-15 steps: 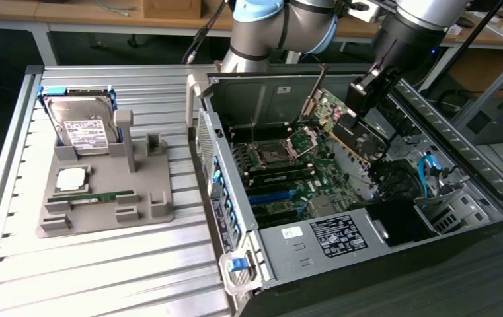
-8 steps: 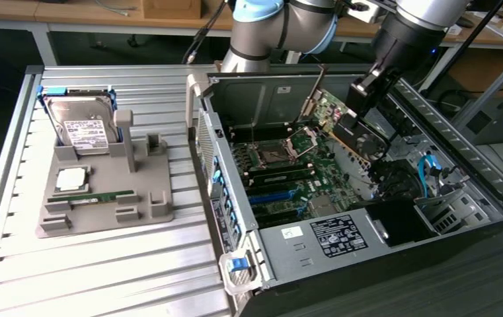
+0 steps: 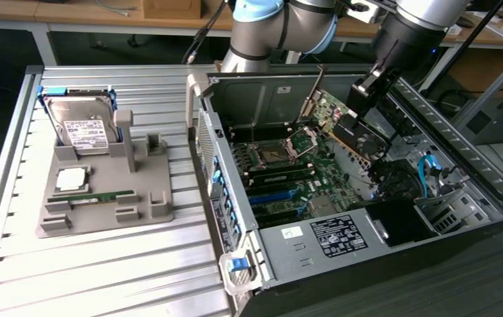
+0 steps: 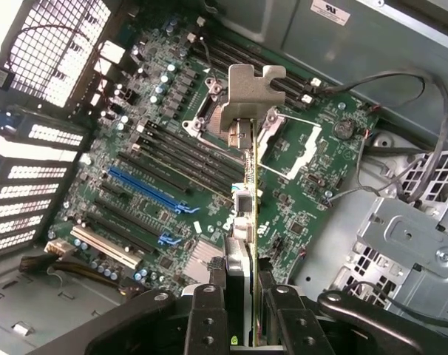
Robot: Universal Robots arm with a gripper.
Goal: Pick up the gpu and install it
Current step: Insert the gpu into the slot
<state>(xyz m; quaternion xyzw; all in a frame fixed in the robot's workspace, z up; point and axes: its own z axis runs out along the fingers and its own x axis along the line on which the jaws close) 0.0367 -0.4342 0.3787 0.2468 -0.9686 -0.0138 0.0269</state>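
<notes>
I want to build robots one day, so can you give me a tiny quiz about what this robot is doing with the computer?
1. True or false: the end effector is shut on the gpu.
2. Where is the gpu? A) flat on the metal table B) held over the motherboard inside the open computer case C) plugged into the blue slot
3. Fill in: the hard drive stands in the grey holder on the exterior view's ____ of the case.
Key: 1 true; 2 B; 3 left.
</notes>
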